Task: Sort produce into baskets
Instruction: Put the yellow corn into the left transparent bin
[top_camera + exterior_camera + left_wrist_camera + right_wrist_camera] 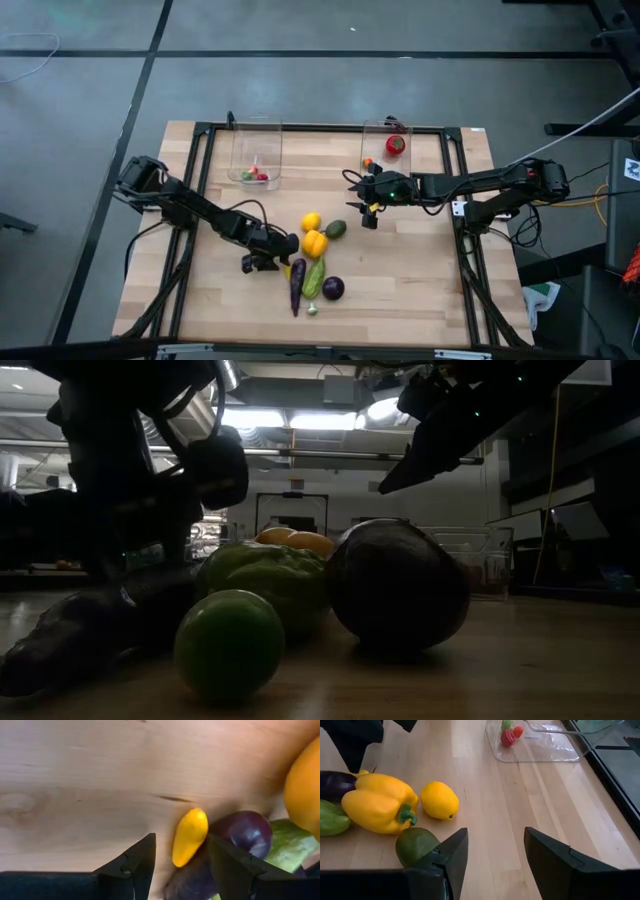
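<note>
Left gripper (pixel 180 865) lower centre, half-open, empty, straddling small yellow elongated pepper (pixel 190 836); risk: nudging dark purple eggplant (pixel 245 831). Right gripper (pixel 495 855) half-open, empty.

Table (pixel 420 270): pale wood, visible grain, matt, framed with dark metal rails. Bins (pixel 256 150) and (pixel 385 135): clear plastic, smooth, faintly glinting at the rims. Pepper (pixel 377 802): yellow plastic, smooth with a soft sheen. Lemon (pixel 439 800): duller, finely textured skin. Eggplant (pixel 245 830): dark purple, glossy. Small yellow piece (pixel 189 836): smooth, satin finish. Avocado (pixel 416 845): matt green. Left gripper (pixel 180 865) and right gripper (pixel 495 860): black, matt fingers that look like plastic.
</note>
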